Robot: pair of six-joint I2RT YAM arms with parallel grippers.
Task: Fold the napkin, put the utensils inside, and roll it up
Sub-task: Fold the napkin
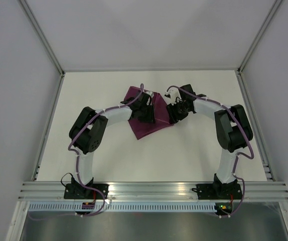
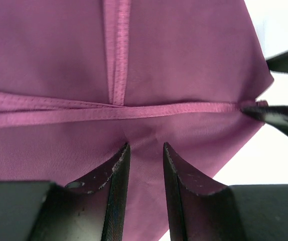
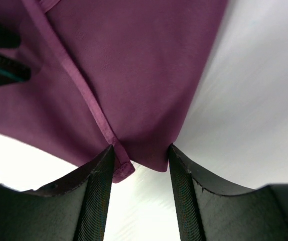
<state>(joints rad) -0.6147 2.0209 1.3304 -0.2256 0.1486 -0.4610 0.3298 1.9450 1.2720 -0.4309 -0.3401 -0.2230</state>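
The magenta-purple napkin [image 1: 145,126] lies folded on the white table [image 1: 194,150] at the back middle, its hems showing as stitched bands. My left gripper [image 1: 146,111] is over the cloth; in the left wrist view [image 2: 145,145] its jaws stand a little apart with flat napkin [image 2: 184,60] between and under them. My right gripper [image 1: 174,113] is at the napkin's right corner; in the right wrist view [image 3: 141,148] its jaws are open, with the corner of the napkin [image 3: 134,60] just between the fingertips. No utensils are in view.
The right gripper's fingers [image 2: 284,118] show at the right edge of the left wrist view, at the hem's end. Metal frame rails [image 1: 48,120] border the table left and right, with a rail [image 1: 154,190] along the near edge.
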